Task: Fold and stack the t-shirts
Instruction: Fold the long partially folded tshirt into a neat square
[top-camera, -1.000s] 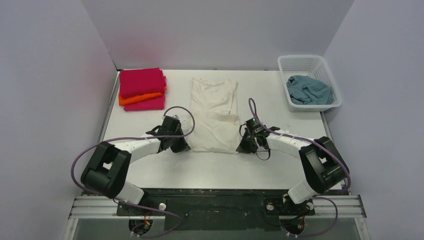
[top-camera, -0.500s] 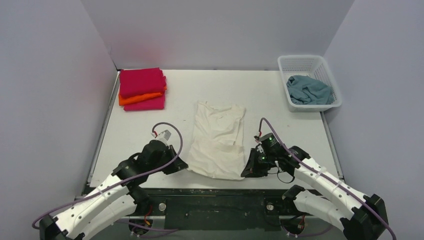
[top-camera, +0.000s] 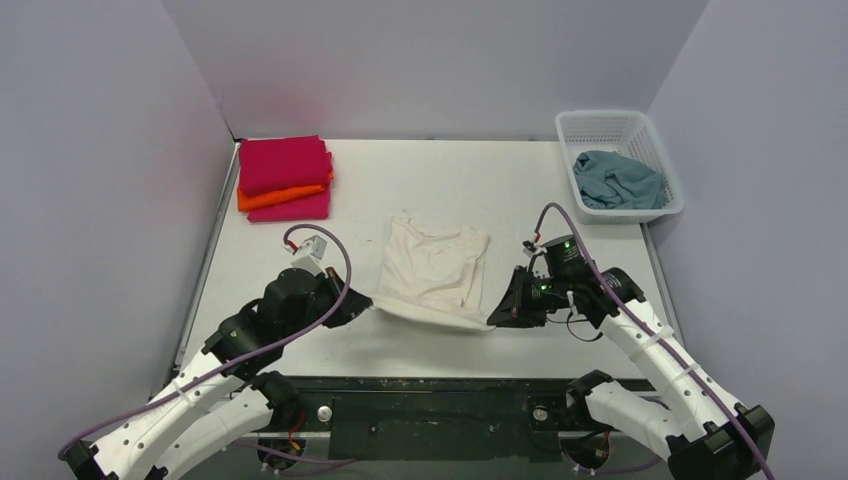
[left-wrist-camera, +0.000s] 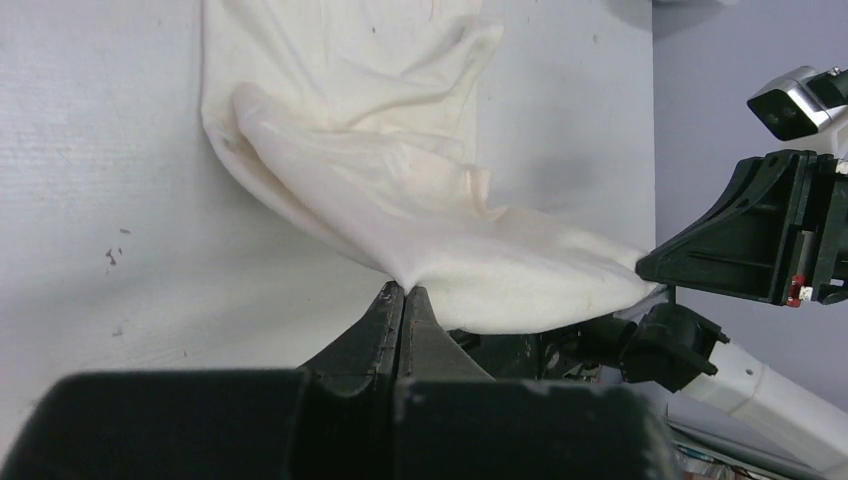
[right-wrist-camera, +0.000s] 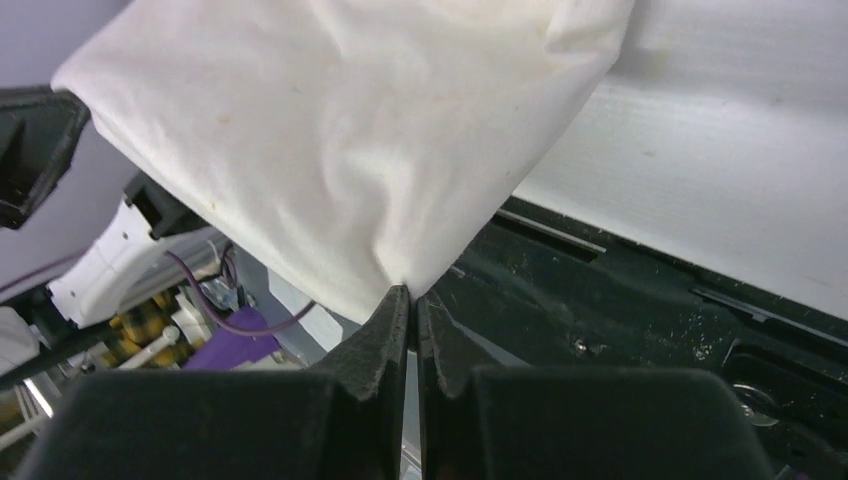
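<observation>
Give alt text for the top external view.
Left tool and right tool pinch a cream t-shirt's near corners, holding that edge above the table. Folded pink and orange t-shirts lie far left; a basket holds a grey-blue t-shirt.

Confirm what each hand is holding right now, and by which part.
Both hold the cream t-shirt. The left hand is shut on its near left corner and the right hand on its near right corner, with the near edge raised between them.
</observation>
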